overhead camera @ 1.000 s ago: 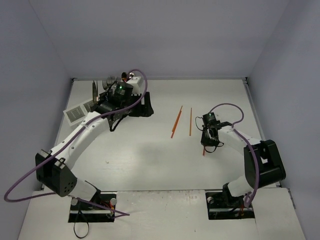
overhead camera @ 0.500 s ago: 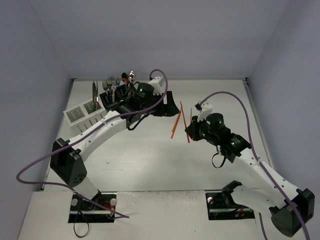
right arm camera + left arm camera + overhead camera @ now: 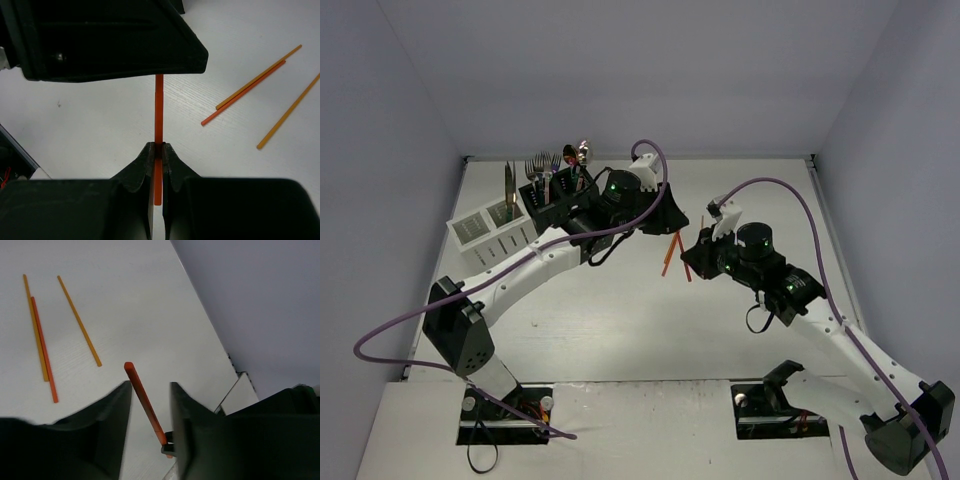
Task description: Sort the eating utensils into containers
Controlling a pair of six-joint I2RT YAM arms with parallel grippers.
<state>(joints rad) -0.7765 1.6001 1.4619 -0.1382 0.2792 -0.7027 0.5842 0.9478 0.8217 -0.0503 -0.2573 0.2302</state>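
Note:
My right gripper (image 3: 158,146) is shut on an orange-red chopstick (image 3: 159,115) and holds it above the table's middle (image 3: 685,262). My left gripper (image 3: 150,385) meets it from the left. Its jaws stand either side of the stick's free end (image 3: 142,397), with a gap on both sides. Three more orange sticks (image 3: 44,350) lie loose on the table. The black container (image 3: 555,205) holds forks and spoons (image 3: 545,165). The white container (image 3: 490,235) beside it holds a knife (image 3: 509,180).
Both containers stand at the back left, close to the left wall. The loose sticks (image 3: 260,77) lie just behind the two grippers. Cables loop over both arms.
The right arm has lifted the chopstick and carried it left. The left gripper has swung right from the containers, and its jaws have narrowed around the stick.

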